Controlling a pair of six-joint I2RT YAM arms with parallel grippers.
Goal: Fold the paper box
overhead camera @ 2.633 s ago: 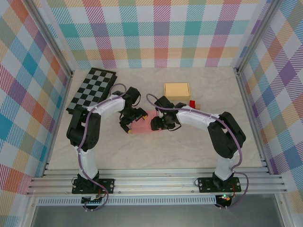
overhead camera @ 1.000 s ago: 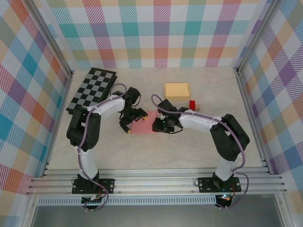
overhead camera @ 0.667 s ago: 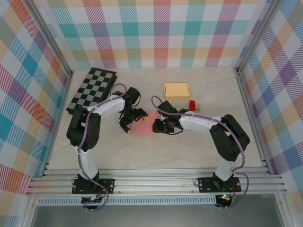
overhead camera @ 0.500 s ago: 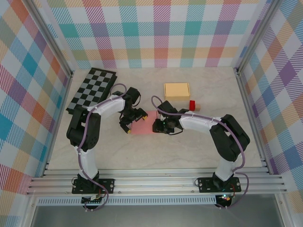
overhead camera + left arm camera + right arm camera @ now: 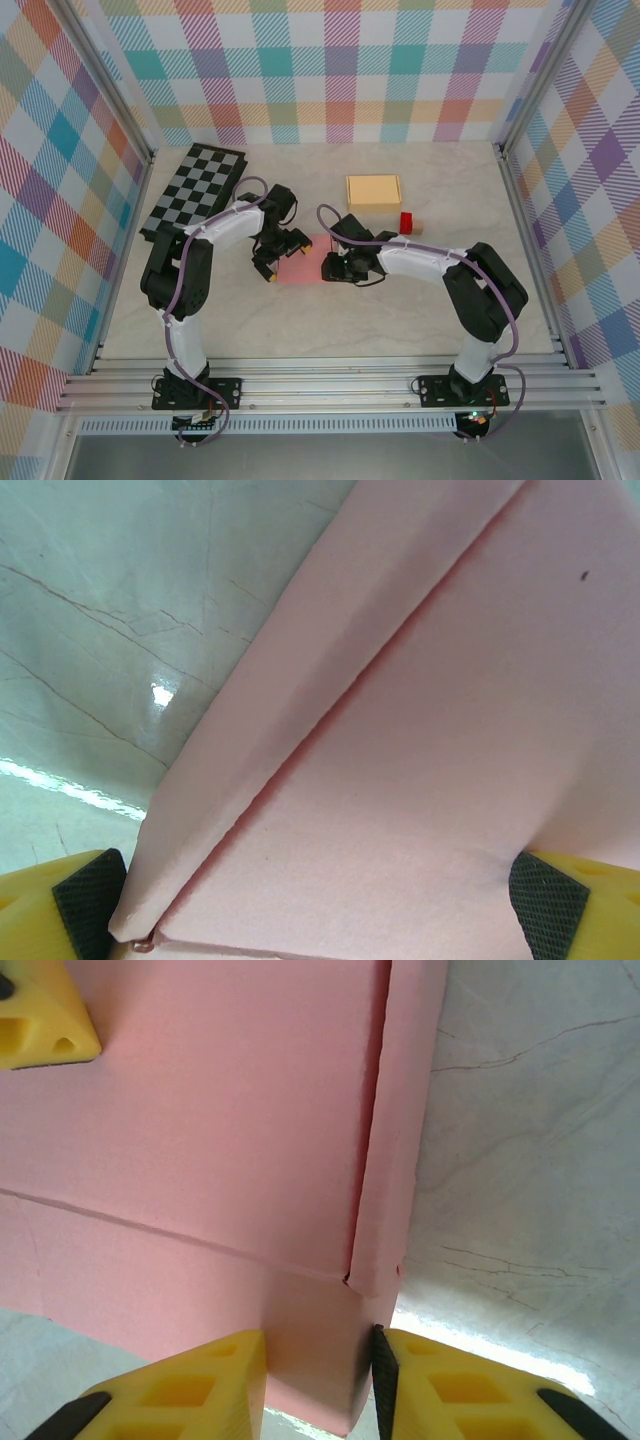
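The pink paper box (image 5: 305,262) lies mostly flat on the table between the two arms. My left gripper (image 5: 285,260) stands open at its left edge. In the left wrist view the pink sheet (image 5: 400,730), with a folded side strip, spans the gap of the left gripper (image 5: 320,915) from pad to pad. My right gripper (image 5: 336,266) is at the sheet's right edge. In the right wrist view the right gripper (image 5: 320,1380) is part open at a small end flap of the paper box (image 5: 200,1130), beside a raised side strip.
A black and white chessboard (image 5: 195,185) lies at the back left. A tan box (image 5: 373,190) and a small red block (image 5: 407,221) sit behind the right arm. Aluminium rails edge the table on both sides and in front.
The pink sheet lies flatter and wider than in the oldest frame. The right gripper has shifted slightly along the right edge, still on the flap. The left arm has not moved.
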